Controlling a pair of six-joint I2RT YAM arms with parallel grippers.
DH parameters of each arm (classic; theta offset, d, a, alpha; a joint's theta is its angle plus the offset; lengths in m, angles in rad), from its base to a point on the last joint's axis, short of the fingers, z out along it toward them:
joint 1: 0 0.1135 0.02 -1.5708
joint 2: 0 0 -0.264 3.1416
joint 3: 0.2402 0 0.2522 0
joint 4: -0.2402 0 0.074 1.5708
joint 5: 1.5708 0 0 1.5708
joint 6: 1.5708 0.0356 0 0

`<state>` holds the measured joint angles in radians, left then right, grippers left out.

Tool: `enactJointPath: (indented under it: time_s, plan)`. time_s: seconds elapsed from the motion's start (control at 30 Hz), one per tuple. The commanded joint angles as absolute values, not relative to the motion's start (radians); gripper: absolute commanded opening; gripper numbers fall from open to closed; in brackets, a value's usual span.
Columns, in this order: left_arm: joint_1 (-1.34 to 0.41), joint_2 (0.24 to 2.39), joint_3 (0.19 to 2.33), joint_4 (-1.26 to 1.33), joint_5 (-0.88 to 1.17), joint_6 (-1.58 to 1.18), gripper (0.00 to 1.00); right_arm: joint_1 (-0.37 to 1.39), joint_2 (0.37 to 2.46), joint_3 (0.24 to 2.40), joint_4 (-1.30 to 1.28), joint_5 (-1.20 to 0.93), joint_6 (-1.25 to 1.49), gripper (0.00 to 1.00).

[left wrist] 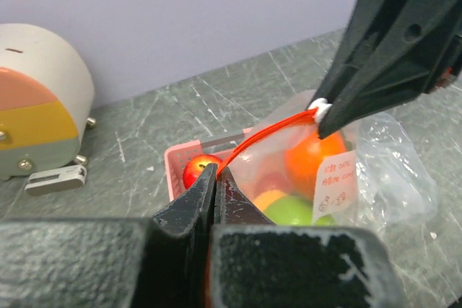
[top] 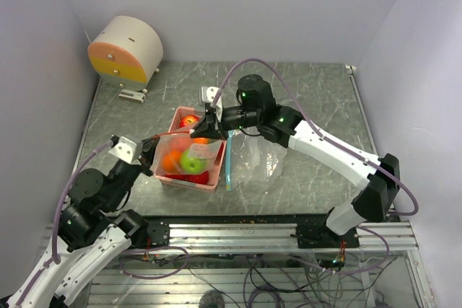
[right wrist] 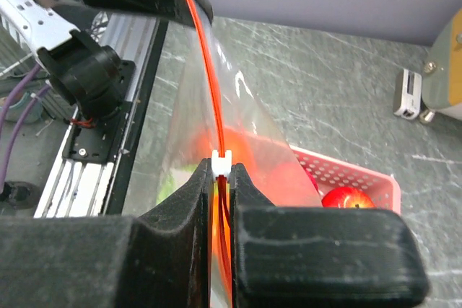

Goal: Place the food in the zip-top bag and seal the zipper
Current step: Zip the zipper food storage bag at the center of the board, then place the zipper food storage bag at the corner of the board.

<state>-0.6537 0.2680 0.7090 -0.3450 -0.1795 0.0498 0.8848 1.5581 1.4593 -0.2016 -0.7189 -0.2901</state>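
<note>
**A:** How would the zip-top bag have handled?

**B:** It was thin, crinkly film, probably slippery. An orange and a green apple inside weighed it down, so I judged it would sag and swing. The red-orange zipper along the mouth looked like the only firm part, so that was the place to grip.

**A:** And where was it relative to the hands?

**B:** It hung between them over the pink basket. The left hand was clamped on the zipper's end at the basket's near-left side. The right hand was pinched shut on the white slider above the basket's middle, and the strip bowed between the two. A red apple sat at the basket's far end.

**A:** Was anything else nearby?

**B:** A second clear bag with a teal strip lay on the counter just right of the basket.
</note>
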Motion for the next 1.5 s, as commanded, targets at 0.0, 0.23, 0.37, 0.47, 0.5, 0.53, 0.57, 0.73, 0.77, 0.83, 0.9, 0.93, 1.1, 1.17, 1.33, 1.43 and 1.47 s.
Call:
enactJointPath:
  time_s: [0.0, 0.23, 0.37, 0.47, 0.5, 0.53, 0.57, 0.73, 0.77, 0.83, 0.9, 0.93, 1.1, 1.17, 1.33, 1.43, 1.47]
  plan:
    - [-0.647, 0.224, 0.741, -0.328, -0.422, 0.035, 0.07, 0.826, 1.505, 1.421, -0.244, -0.677, -0.314, 0.00]
    - [-0.647, 0.198, 0.750, -0.337, -0.612, 0.028, 0.07, 0.756, 1.485, 1.372, -0.244, -0.668, -0.316, 0.00]
    - [-0.647, 0.192, 0.750, -0.335, -0.653, 0.028, 0.07, 0.736, 1.475, 1.355, -0.243, -0.656, -0.318, 0.00]
    - [-0.647, 0.190, 0.753, -0.338, -0.681, 0.021, 0.07, 0.731, 1.476, 1.357, -0.258, -0.638, -0.329, 0.00]
    - [-0.647, 0.189, 0.754, -0.339, -0.698, 0.019, 0.07, 0.729, 1.475, 1.355, -0.262, -0.626, -0.333, 0.00]
    - [-0.647, 0.188, 0.755, -0.341, -0.709, 0.018, 0.07, 0.726, 1.475, 1.353, -0.264, -0.616, -0.334, 0.00]
    - [-0.647, 0.187, 0.757, -0.340, -0.719, 0.020, 0.07, 0.724, 1.475, 1.350, -0.265, -0.609, -0.334, 0.00]
    - [-0.648, 0.188, 0.761, -0.312, -0.714, 0.025, 0.07, 0.718, 1.484, 1.362, -0.232, -0.633, -0.301, 0.00]
    - [-0.647, 0.190, 0.763, -0.304, -0.715, 0.023, 0.07, 0.719, 1.487, 1.373, -0.222, -0.635, -0.284, 0.07]
    - [-0.647, 0.199, 0.771, -0.287, -0.725, 0.026, 0.07, 0.719, 1.484, 1.400, -0.192, -0.620, -0.228, 0.31]
    - [-0.647, 0.212, 0.782, -0.267, -0.760, 0.026, 0.07, 0.719, 1.475, 1.425, -0.155, -0.582, -0.148, 0.49]
    - [-0.647, 0.221, 0.788, -0.254, -0.790, 0.021, 0.07, 0.719, 1.467, 1.429, -0.134, -0.561, -0.117, 0.58]
    - [-0.647, 0.262, 0.829, -0.192, -0.971, 0.006, 0.07, 0.719, 1.419, 1.402, -0.069, -0.490, -0.026, 0.89]
    - [-0.647, 0.276, 0.837, -0.176, -1.028, 0.012, 0.07, 0.717, 1.432, 1.406, -0.085, -0.455, -0.013, 0.90]
    - [-0.648, 0.320, 0.787, -0.142, -1.288, 0.037, 0.07, 0.717, 1.487, 1.394, -0.122, -0.317, 0.046, 0.89]
    - [-0.647, 0.297, 0.731, -0.067, -1.318, 0.096, 0.08, 0.717, 1.506, 1.375, -0.136, -0.198, 0.088, 0.88]
    - [-0.647, 0.293, 0.716, -0.038, -1.323, 0.123, 0.09, 0.716, 1.513, 1.373, -0.150, -0.149, 0.103, 0.87]
